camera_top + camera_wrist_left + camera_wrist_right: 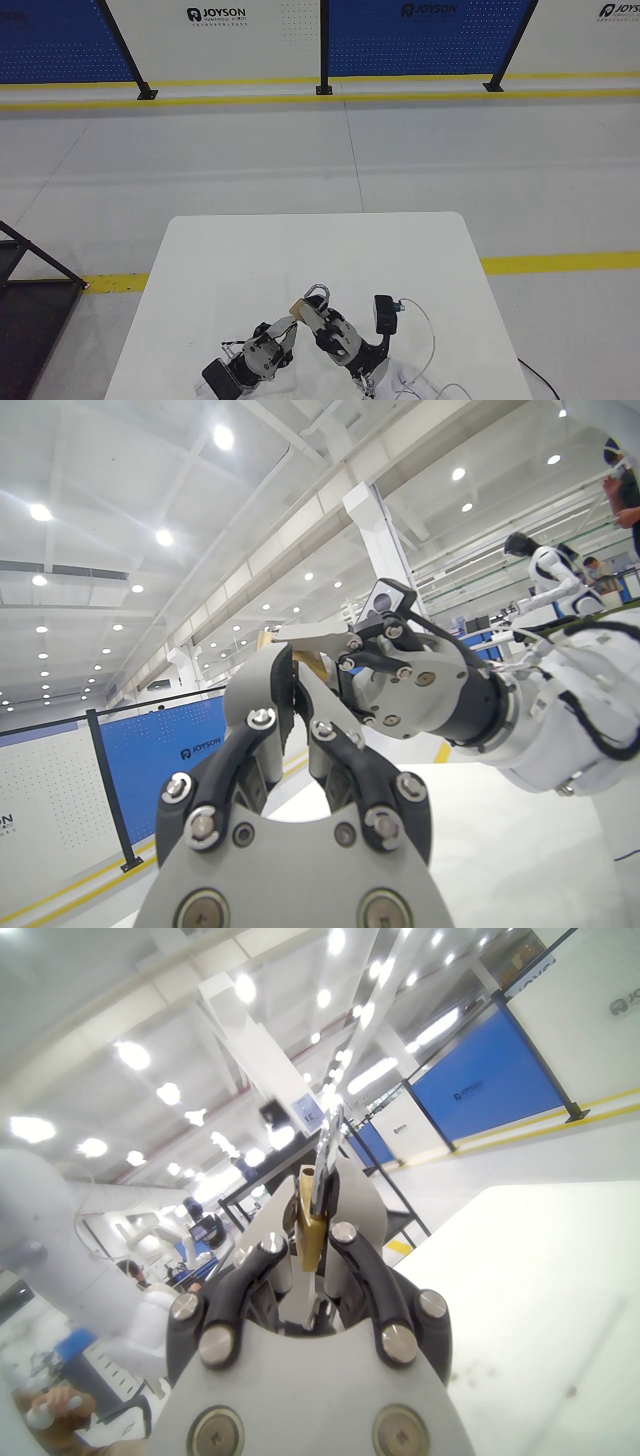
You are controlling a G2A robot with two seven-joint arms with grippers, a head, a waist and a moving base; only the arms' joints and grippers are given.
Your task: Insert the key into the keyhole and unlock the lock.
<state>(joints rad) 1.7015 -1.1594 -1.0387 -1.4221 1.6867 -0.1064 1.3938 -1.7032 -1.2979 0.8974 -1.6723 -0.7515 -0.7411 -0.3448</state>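
Left gripper: fingers drawn together, dark pads meeting. The key is judged to be pinched between them, though no part of it can be made out. The tip is in the lock.

Right gripper: fingers clamped on the brass lock, body upright between them, steel shackle standing clear above.

Position: both grippers are raised over the near part of the white table, tips meeting at the lock.

Step in hand: judged to be the end of unlocking, with the key in the lock body and the lock already open.

Next move calls for:
- opening the left gripper to let go of the key
- a firm hold by the right gripper on the lock meanwhile
- then drawing the left gripper away

Hidden or unclear:
- the keyhole, masked by the fingers
- the key
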